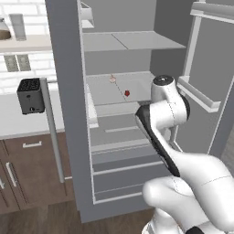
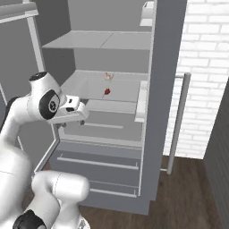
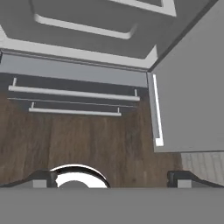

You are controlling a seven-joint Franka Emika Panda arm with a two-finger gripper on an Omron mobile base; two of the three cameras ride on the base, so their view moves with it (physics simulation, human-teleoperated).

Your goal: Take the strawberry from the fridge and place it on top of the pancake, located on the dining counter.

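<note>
The gripper [image 3: 113, 177] points down at the wood floor [image 3: 83, 140], jaws wide apart and holding nothing. The hand view shows the fridge [image 1: 68, 114] drawers at 12 o'clock. Farther in, both base views show the strawberry [image 1: 127, 93] on the middle shelf [image 1: 105, 93], a pale item [image 1: 112, 79] behind it at 11 o'clock.

- Toaster [image 1: 30, 95] — dark box, standing on the white surface [image 1: 18, 121] along the brick wall [image 1: 18, 77].
- Pale pinkish item [image 1: 112, 79] — small, on a shelf, behind and apart from the red berry.
- Wood cabinets [image 1: 27, 171] — dark brown, below the surface.
- Floor [image 3: 87, 140] — dark wood planks.
</note>
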